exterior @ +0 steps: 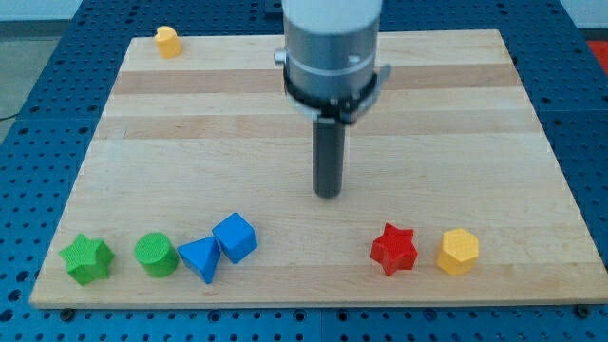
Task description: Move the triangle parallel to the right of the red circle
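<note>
I count seven blocks on the wooden table (pixel 190 114): two green, two blue, two yellow and one red. Along the view's bottom, from the left, sit a green star (pixel 86 259), a green cylinder (pixel 156 255), a blue triangle (pixel 200 258) and a blue cube (pixel 235 237); the triangle touches the cube and lies just beside the cylinder. Farther to the view's right are a red star (pixel 393 249) and, just beside it, a yellow hexagon (pixel 458 251). A small yellow block (pixel 168 42) stands alone near the table's top left corner.

I have no pincer here, only a rod. The arm comes down from the view's top, upright, and my tip (pixel 328 195) rests near the table's middle, well apart from every block, above the gap between the blue cube and the red star. I see no red circle.
</note>
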Controlling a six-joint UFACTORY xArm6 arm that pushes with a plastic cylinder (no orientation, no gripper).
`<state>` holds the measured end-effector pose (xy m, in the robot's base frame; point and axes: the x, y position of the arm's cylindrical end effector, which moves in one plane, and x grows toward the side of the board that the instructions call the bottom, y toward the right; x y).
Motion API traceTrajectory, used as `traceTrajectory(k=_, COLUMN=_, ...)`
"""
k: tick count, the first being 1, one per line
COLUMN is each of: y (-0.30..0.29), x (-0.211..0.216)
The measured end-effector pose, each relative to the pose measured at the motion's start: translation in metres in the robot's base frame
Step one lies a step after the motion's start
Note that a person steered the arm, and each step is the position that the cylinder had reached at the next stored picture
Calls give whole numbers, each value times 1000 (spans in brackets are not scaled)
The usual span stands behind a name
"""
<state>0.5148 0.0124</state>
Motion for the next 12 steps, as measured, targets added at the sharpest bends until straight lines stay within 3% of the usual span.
traceTrajectory(k=2, y=-11, x=98)
traceTrajectory(k=5, y=-122, x=100)
traceTrajectory(k=8, y=-135, x=47)
traceTrajectory(k=12, y=-141, x=95)
